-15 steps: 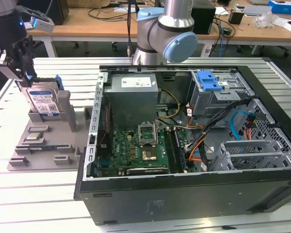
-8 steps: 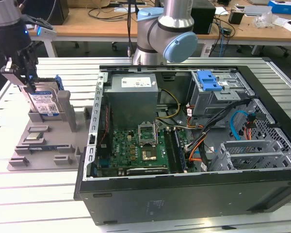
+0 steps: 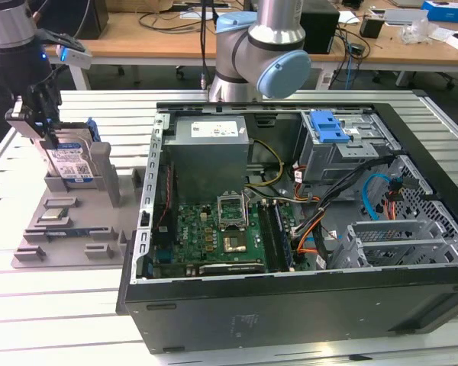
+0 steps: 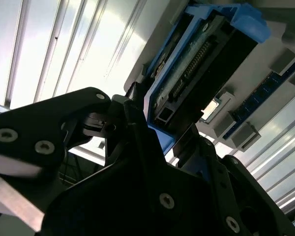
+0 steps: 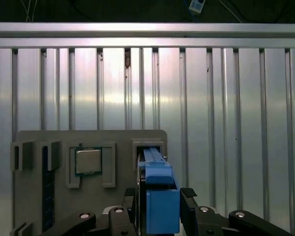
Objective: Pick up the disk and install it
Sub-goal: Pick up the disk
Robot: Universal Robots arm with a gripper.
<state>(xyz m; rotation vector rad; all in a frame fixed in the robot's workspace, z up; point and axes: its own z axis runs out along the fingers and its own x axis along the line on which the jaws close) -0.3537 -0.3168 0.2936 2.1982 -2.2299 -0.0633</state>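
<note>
In the exterior view the gripper (image 3: 49,128) stands at the exterior view's left, well apart from the open computer case (image 3: 305,229). It pinches the upper part of the disk (image 3: 70,158), which stands upright in a slot of the grey holder (image 3: 88,217) on the slatted table (image 3: 30,305). In the second wrist view the black fingers (image 4: 132,128) lie pressed against both sides of the disk (image 4: 196,69) with its blue bracket. In the first wrist view the disk (image 5: 160,184) shows its blue edge between the two fingers, its far end sits in the holder's slot, and a processor chip (image 5: 87,161) lies in a pocket near it.
</note>
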